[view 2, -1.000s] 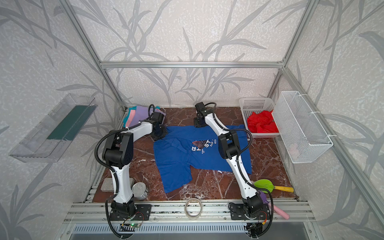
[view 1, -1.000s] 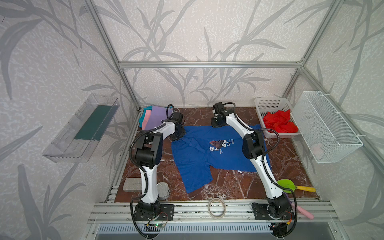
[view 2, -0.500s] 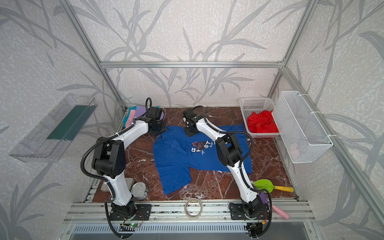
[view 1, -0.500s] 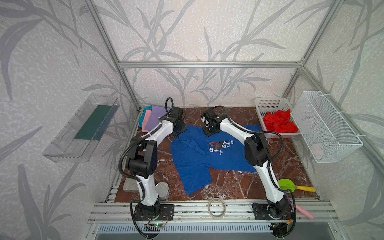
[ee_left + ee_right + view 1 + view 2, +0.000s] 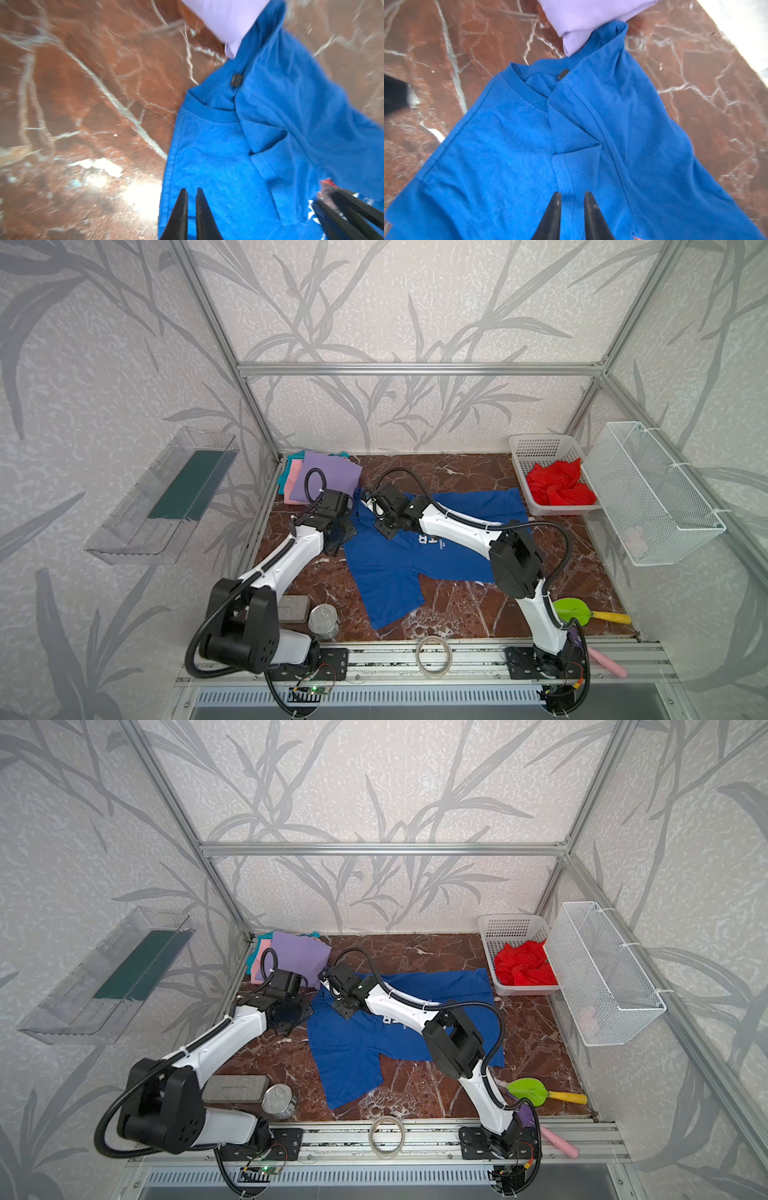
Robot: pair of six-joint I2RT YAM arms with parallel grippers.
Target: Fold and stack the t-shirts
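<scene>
Cloth covers the middle of the marble table (image 5: 457,472): the royal blue t-shirt (image 5: 390,572) lies spread and rumpled, lettering side up. Its collar points toward 10 o'clock, its body stretches toward 3 o'clock and one flap reaches toward 6 o'clock. The white lettering (image 5: 432,541) is half hidden under the right arm. At 11 o'clock, in the back corner, sits the folded pile, with the lavender t-shirt (image 5: 328,472) on top and the pink t-shirt (image 5: 294,477) and teal t-shirt (image 5: 291,457) peeping out beneath it. The blue shoulder touches the lavender corner. At 2 o'clock the red t-shirt (image 5: 557,485) sits crumpled in the white basket (image 5: 536,448). Both grippers are raised above the collar end of the blue shirt, close together. The left gripper (image 5: 190,192) has its fingers nearly together, only a sliver between them, with the tips above the shirt's side edge. Whether any cloth is caught there I cannot tell. The right gripper (image 5: 572,196) has its fingers a narrow gap apart, a stitched band of the blue shirt running up between the tips, and whether they pinch it I cannot tell either
</scene>
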